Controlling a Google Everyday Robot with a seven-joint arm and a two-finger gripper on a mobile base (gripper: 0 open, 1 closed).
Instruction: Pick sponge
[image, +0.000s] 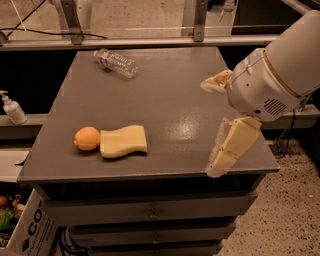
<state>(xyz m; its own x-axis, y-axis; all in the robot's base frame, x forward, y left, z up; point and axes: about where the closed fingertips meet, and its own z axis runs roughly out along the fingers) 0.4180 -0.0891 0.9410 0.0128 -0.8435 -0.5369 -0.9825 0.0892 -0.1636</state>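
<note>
The sponge (123, 141) is a pale yellow flat foam block lying near the front left of the grey table (165, 100). Its left end touches a round orange fruit (87, 138). My gripper (216, 125) hangs over the table's right side, well to the right of the sponge. It is open and empty: one cream padded finger (216, 82) points left at the upper side, the other finger (230, 146) reaches down toward the front right edge.
A clear plastic bottle (116, 63) lies on its side at the back left of the table. A soap dispenser (12, 108) stands on a ledge to the left. A cardboard box (22, 227) sits on the floor at bottom left. Drawers run under the tabletop.
</note>
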